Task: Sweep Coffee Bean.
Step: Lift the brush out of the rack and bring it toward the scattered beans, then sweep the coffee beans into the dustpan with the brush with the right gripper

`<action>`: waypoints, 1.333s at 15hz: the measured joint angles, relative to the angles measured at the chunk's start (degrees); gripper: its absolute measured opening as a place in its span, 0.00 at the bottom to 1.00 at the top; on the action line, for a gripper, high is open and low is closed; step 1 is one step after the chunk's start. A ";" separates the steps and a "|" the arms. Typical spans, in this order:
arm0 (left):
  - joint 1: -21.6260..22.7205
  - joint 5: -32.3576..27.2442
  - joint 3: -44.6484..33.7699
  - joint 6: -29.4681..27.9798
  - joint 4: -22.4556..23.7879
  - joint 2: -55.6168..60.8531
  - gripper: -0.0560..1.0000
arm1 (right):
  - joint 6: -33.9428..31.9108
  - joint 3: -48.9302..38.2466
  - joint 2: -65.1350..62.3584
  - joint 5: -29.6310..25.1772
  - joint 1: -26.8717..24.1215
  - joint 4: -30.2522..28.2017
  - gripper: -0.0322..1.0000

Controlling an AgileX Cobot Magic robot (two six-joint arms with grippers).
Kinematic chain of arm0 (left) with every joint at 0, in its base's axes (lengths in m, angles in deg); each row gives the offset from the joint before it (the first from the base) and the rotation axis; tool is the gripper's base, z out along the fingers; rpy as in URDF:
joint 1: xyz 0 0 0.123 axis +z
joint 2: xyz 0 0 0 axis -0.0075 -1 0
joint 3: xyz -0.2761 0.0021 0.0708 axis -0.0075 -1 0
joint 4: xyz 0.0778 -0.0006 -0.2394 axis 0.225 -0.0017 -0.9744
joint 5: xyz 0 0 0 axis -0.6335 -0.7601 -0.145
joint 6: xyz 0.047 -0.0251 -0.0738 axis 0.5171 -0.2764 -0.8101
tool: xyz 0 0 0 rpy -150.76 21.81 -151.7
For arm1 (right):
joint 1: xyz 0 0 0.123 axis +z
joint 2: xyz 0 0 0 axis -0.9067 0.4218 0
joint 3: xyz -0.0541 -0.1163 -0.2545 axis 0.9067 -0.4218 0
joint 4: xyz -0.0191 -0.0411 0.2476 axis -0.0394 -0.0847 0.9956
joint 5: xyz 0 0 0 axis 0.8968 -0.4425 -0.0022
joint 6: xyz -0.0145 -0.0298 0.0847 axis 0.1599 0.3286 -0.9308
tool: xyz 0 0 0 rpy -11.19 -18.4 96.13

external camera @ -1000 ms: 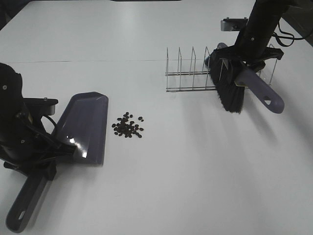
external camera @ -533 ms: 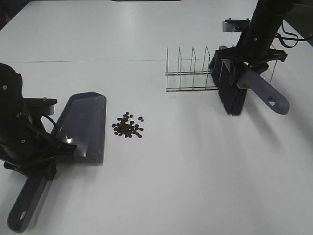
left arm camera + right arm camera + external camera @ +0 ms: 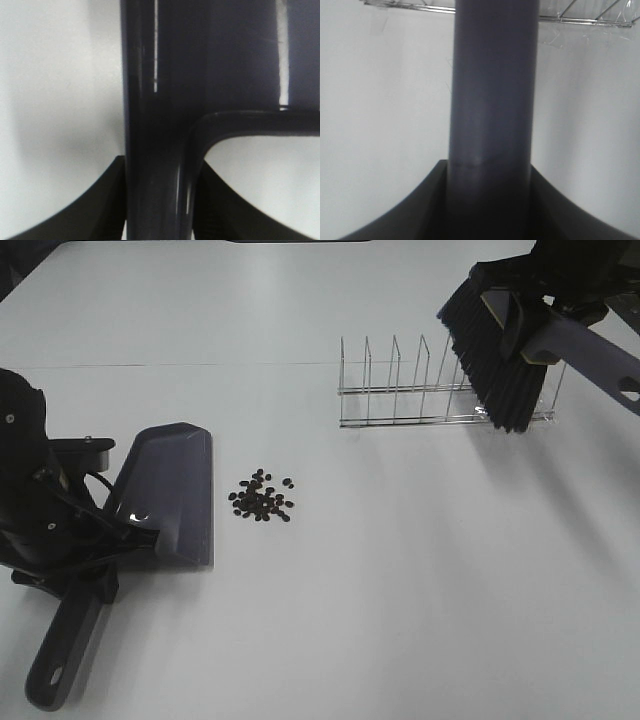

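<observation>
On the bench (image 3: 400, 620), beans (image 3: 262, 499) lie heaped near the dustpan (image 3: 175, 490) lip, unswept.
Left tool (image 3: 157, 200) clamps its handle; right tool (image 3: 490, 200) clamps the brush (image 3: 495, 350), high over the rack (image 3: 400, 390). Next, I'd judge, bristles must land behind the beans.

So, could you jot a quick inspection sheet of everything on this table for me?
Surface: white table, matte.
Job's things: small pile of dark oval coffee beans mid-table; purple-grey plastic dustpan lying left of them, apart; black-bristled brush with purple-grey handle raised at far right.
Clutter: thin metal wire rack beneath the brush.
Grippers: left gripper shut on dustpan handle; right gripper shut on brush handle.
Cables: black cable looped on left arm.
Surroundings: nothing seen.
</observation>
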 joint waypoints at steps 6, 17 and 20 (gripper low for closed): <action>0.00 -1.95 0.00 3.78 1.55 -1.78 0.35 | -8.65 -8.71 -4.41 0.92 13.12 -12.38 0.36; -0.06 -4.01 3.55 6.82 3.67 -5.33 0.35 | -16.84 -8.71 10.26 7.33 22.80 -22.23 0.36; -0.06 -4.30 4.01 8.02 3.84 -6.30 0.35 | -18.28 -8.71 11.69 7.79 23.61 -20.23 0.36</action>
